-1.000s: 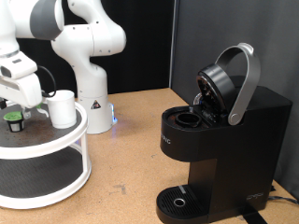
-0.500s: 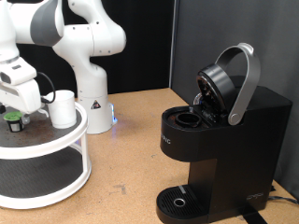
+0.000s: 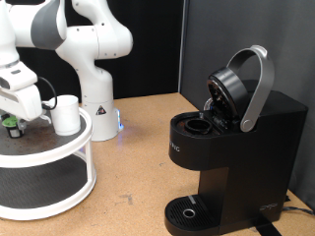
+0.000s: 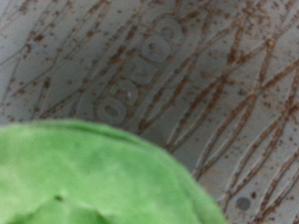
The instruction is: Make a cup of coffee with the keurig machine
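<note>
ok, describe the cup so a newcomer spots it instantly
Find the round two-tier stand at the exterior view's left. On its top tier, beside the gripper, stands the cup: plain white and cylindrical, unlike the small dark, green-rimmed pod nearby.

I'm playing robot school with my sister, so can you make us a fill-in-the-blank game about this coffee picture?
1. The coffee machine's lid is ____.
2. The cup on the round stand is the colour ____.
3. The gripper is low over the little pod whose top is the colour ____.
4. The round stand sits at the exterior view's ____ side.

Missing words: open; white; green; left
</note>
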